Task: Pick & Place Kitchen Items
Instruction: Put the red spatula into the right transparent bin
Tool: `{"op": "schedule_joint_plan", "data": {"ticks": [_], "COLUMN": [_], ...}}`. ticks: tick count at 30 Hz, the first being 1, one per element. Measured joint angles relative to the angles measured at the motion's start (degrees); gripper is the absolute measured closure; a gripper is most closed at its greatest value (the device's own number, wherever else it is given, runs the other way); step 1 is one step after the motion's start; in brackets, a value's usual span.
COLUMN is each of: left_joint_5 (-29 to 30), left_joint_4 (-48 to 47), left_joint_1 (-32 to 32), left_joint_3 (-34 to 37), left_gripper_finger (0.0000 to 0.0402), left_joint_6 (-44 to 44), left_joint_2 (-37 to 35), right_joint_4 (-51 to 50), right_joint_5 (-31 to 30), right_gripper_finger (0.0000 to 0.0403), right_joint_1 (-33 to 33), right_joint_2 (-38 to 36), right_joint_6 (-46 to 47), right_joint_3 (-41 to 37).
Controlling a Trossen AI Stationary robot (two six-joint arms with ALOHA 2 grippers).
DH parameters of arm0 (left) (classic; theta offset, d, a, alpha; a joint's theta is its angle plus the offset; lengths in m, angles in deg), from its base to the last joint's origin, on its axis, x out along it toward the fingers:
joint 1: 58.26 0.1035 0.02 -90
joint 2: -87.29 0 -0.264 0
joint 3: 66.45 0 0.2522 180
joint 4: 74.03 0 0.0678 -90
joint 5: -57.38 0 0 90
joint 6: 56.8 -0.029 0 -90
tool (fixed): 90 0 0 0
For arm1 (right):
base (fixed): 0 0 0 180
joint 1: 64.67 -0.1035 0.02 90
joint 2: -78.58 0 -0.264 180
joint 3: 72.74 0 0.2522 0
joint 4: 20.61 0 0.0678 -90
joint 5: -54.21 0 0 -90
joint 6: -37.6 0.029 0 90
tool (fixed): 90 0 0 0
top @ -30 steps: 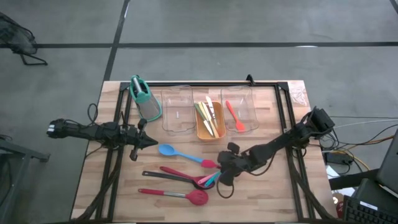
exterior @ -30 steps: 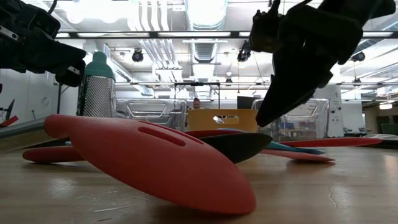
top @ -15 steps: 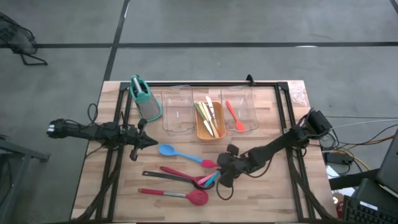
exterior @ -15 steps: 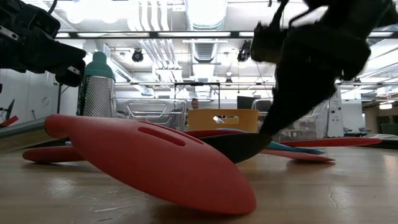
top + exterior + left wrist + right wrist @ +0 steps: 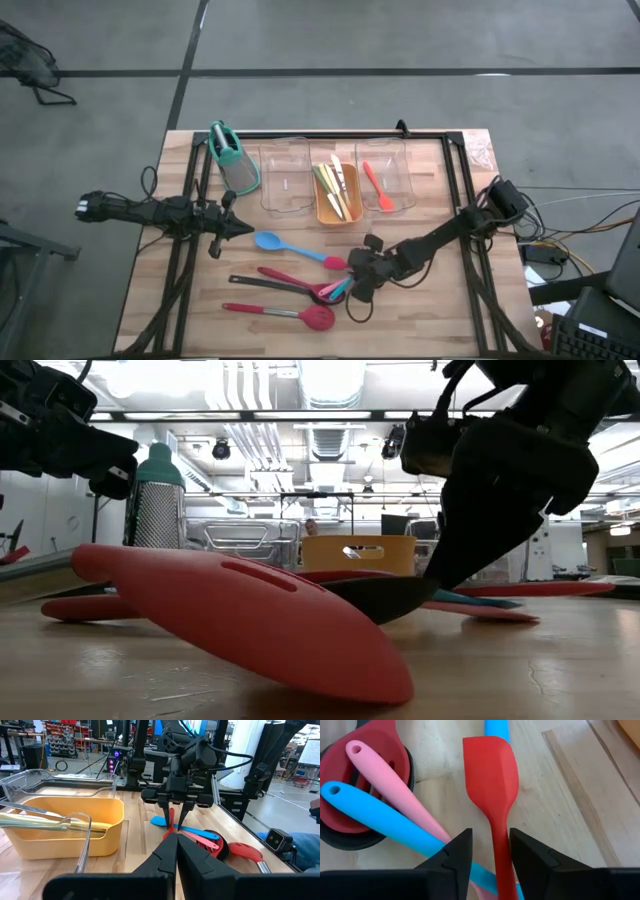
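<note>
Two dark fingers (image 5: 460,852) of the right gripper (image 5: 490,851) sit spread on either side of a small red spatula (image 5: 491,772), whose handle runs right down the gap between them. Not pinching it, as far as the right wrist view shows; the blade lies flat on the wood table (image 5: 560,795). Just beside it are a pink handle (image 5: 385,780) and a bright blue handle (image 5: 375,817), both lying across a red slotted spoon head (image 5: 357,785) stacked on a black one.

From above, the right gripper (image 5: 358,283) hangs over the near end of the utensil pile, next to the blue spoon (image 5: 270,241). The left gripper (image 5: 240,228) waits at the table's left side with its fingers pressed together.

That overhead shot doesn't really show much of the spatula beyond its blade. Meanwhile the left wrist view catches the right gripper (image 5: 176,817) head-on, fingers apart around the red spatula, with the orange tray (image 5: 70,832) off to one side.
</note>
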Motion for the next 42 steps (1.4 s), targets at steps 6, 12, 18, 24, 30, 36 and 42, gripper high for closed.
{"op": "schedule_joint_plan", "data": {"ticks": [6,12,18,24,30,36,42], "left_joint_5": [0.00,-0.02,0.00,0.00,0.00,-0.01,0.00], "left_joint_4": [0.00,0.00,0.00,0.00,0.00,0.00,0.00], "left_joint_1": [0.00,0.01,0.00,0.00,0.00,0.02,0.00], "left_joint_3": [0.00,0.00,-0.02,-0.02,-0.01,-0.02,-0.02], "left_gripper_finger": [0.0390,0.0390,0.0390,0.0390,0.0390,0.0390,0.0390], "left_joint_6": [-0.02,0.00,-0.02,0.00,-0.01,-0.01,0.01], "left_joint_2": [0.00,0.00,0.00,0.00,0.02,0.02,0.02], "right_joint_4": [-0.13,-0.04,0.05,-0.13,-8.49,-22.63,-33.79], "right_joint_5": [0.12,0.20,0.09,0.08,-3.20,-12.34,-26.08], "right_gripper_finger": [0.0342,0.0379,0.0364,0.0370,0.0366,0.0369,0.0362], "right_joint_1": [0.00,0.02,0.02,0.02,0.02,0.02,0.34], "right_joint_2": [0.22,0.22,0.22,-0.49,-1.11,-2.73,-5.85], "right_joint_6": [0.20,0.27,0.66,-0.66,-1.37,-2.74,-3.46], "right_joint_3": [0.00,0.00,0.02,1.80,6.41,13.79,20.35]}}
